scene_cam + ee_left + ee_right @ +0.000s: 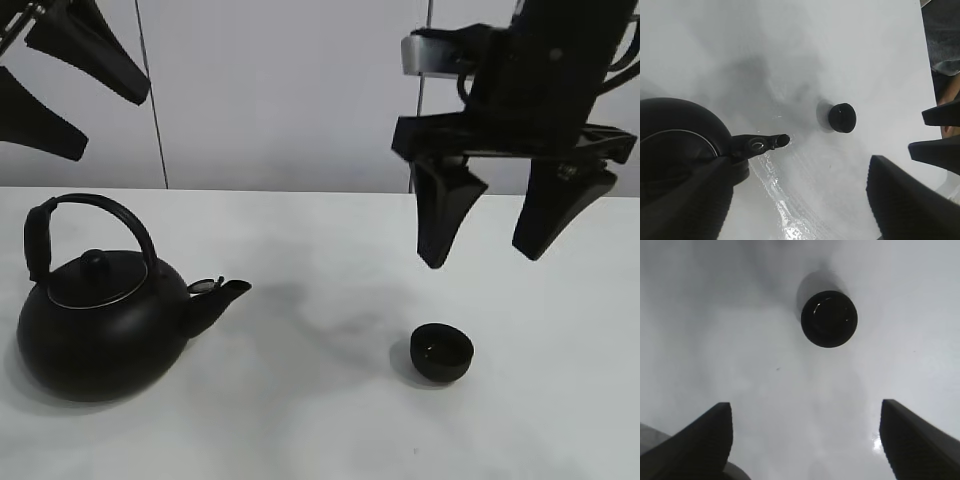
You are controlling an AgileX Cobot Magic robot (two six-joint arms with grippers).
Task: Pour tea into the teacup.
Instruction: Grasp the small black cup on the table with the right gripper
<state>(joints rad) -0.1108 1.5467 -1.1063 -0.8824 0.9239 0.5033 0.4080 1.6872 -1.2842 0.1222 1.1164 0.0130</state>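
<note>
The small matte-black teacup (441, 353) stands upright on the white table, right of centre; it also shows in the left wrist view (842, 117) and the right wrist view (829, 318). The big black kettle (100, 315) with arched handle stands at the left, spout (222, 295) pointing right toward the cup; its spout shows in the left wrist view (762, 144). My right gripper (485, 252) hangs open and empty above and behind the cup. My left gripper (75, 85) is open and empty, high above the kettle at the upper left.
The white table (320, 420) has a pale wall behind it. Wet streaks lie on the table below the kettle's spout in the left wrist view (775, 192). A dark object shows past the table edge in the left wrist view (942, 40).
</note>
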